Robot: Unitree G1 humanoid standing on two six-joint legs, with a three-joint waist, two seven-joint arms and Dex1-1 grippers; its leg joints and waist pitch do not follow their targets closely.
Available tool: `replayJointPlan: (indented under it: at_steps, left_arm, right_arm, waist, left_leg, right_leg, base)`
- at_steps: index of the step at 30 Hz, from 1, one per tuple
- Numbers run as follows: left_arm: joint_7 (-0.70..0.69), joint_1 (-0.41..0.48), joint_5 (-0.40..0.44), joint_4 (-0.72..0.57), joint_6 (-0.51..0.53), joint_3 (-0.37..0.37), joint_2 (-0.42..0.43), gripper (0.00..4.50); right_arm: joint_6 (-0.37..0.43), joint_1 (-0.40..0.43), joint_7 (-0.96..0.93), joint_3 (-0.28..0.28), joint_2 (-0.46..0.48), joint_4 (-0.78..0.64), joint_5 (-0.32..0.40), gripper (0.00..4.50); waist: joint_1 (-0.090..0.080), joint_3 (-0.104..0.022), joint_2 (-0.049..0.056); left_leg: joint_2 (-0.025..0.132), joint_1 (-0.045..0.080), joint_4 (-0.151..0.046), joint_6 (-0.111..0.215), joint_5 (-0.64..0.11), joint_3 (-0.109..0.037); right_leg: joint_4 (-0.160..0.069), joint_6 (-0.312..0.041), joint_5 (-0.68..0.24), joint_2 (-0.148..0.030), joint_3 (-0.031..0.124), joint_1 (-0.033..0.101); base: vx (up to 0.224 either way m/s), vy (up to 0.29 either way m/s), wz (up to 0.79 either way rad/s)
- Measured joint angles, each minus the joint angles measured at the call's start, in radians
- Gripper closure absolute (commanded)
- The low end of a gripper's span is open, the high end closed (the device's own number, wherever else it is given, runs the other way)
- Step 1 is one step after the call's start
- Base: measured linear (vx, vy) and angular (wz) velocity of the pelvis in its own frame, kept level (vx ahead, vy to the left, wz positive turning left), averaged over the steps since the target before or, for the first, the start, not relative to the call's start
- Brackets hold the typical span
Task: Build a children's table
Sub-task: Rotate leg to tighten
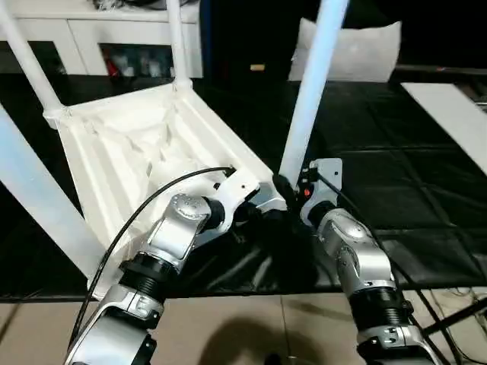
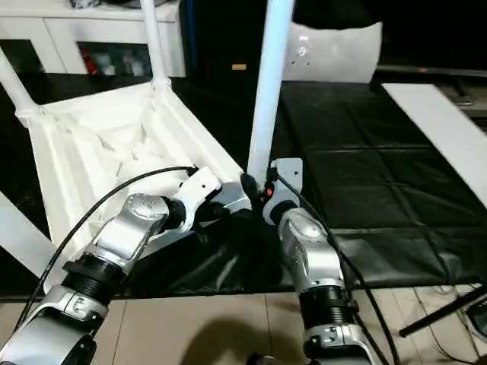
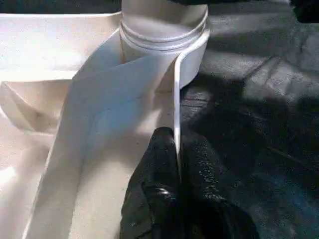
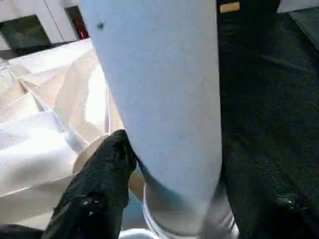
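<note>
The left gripper (image 3: 174, 169), two black fingers, is clamped shut on the thin white rim of the upturned white plastic table top (image 1: 129, 152), one finger on either side of the rim wall. Just beyond its fingertips, along the same rim, sits the round corner socket (image 3: 164, 37) nearest the robot.

The right gripper (image 4: 169, 194) straddles the long round tapered white plastic leg (image 1: 312, 84) just above that socket. One black finger (image 4: 99, 184) rests against the leg's side nearest the table top; the other finger is a dark shape on the far side. Whether the fingers press the leg firmly or just stand around it cannot be told.

This leg rises from the socket with its long axis close to upright, tipped slightly away from the left gripper, running up past the picture's upper edge.

Outward from the left gripper, the table top lies ribbed underside up on a black quilted mat (image 1: 396, 175), its long axis running diagonally away from the robot. Two more white legs (image 1: 176, 38) stand up from its far corners, and a fourth white leg (image 1: 38, 198) slants up at the robot's near left.

Beyond the far end of the table top is a white cabinet with shelves (image 1: 114, 34). Well off to the right gripper's outer side, a flat white board (image 1: 456, 114) lies on the mat.
</note>
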Motion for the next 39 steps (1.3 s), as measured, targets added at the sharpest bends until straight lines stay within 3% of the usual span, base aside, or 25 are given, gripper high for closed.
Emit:
replayJointPlan:
  at_steps: [6,12,15,19,23,26,32,39]
  left_arm:
    - [-0.060,0.003,-0.001,-0.016,-0.052,-0.031,0.021,4.50]
    - [-0.169,0.009,-0.033,-0.016,-0.118,-0.047,0.083,4.50]
    - [-0.245,0.015,-0.047,-0.012,-0.165,-0.058,0.131,4.50]
    - [-0.338,0.019,-0.068,0.003,-0.216,-0.060,0.184,4.50]
    - [-0.475,0.025,-0.091,0.003,-0.277,-0.087,0.260,4.50]
    - [-0.562,0.025,-0.101,-0.002,-0.321,-0.111,0.304,4.50]
    - [-0.677,0.026,-0.111,-0.014,-0.384,-0.149,0.343,4.50]
    - [-0.718,0.025,-0.116,-0.014,-0.407,-0.161,0.351,4.50]
  right_arm:
    - [-0.062,0.030,0.073,0.039,-0.069,-0.011,-0.025,0.94]
    - [-0.060,0.066,0.298,0.049,-0.198,-0.048,0.026,0.52]
    - [-0.065,0.066,0.472,0.079,-0.306,-0.062,0.048,0.52]
    - [-0.084,0.066,0.657,0.095,-0.381,-0.079,0.085,0.52]
    - [-0.084,0.055,0.895,0.161,-0.471,-0.071,0.110,0.52]
    - [-0.105,0.021,1.009,0.198,-0.509,-0.037,0.109,0.52]
    - [-0.177,-0.035,1.150,0.251,-0.508,0.038,0.102,0.68]
    - [-0.137,-0.064,1.275,0.316,-0.524,0.044,0.117,1.27]
  waist:
    - [0.045,-0.002,0.002]
    - [0.065,-0.002,0.003]
    - [0.072,-0.002,0.003]
    - [0.077,-0.002,0.003]
    - [0.084,-0.002,0.002]
    - [0.098,-0.002,0.001]
    - [0.118,-0.003,-0.008]
    - [0.122,-0.002,-0.013]
  left_leg:
    - [0.003,-0.005,-0.004,0.002,0.002,0.002]
    - [0.005,-0.005,-0.006,0.001,0.003,0.002]
    - [0.005,-0.006,-0.001,0.001,0.002,0.003]
    - [0.005,-0.006,0.003,0.001,0.003,0.003]
    - [0.005,-0.006,0.006,0.001,0.002,0.003]
    - [0.005,-0.006,0.007,0.001,0.002,0.003]
    - [0.006,-0.005,0.008,0.000,0.002,0.003]
    - [0.006,-0.005,0.009,0.000,0.002,0.004]
  right_leg:
    - [0.022,-0.006,0.004,0.003,0.004,-0.017]
    - [0.026,-0.008,0.001,0.004,0.003,-0.019]
    - [0.027,-0.009,0.002,0.003,0.004,-0.019]
    - [0.029,-0.007,0.000,0.003,0.003,-0.018]
    - [0.031,-0.006,0.000,0.002,0.003,-0.018]
    - [0.033,-0.006,0.000,0.002,0.004,-0.018]
    - [0.037,-0.005,-0.002,0.001,0.003,-0.018]
    - [0.037,-0.005,-0.002,0.000,0.004,-0.018]
  base:
    - [0.005,-0.008,0.00]
    - [0.000,0.000,0.00]
    - [0.000,0.000,0.00]
    - [0.000,0.000,0.00]
    - [0.000,0.000,0.00]
    - [0.000,0.000,0.00]
    - [0.000,0.000,0.00]
    - [0.000,0.000,0.00]
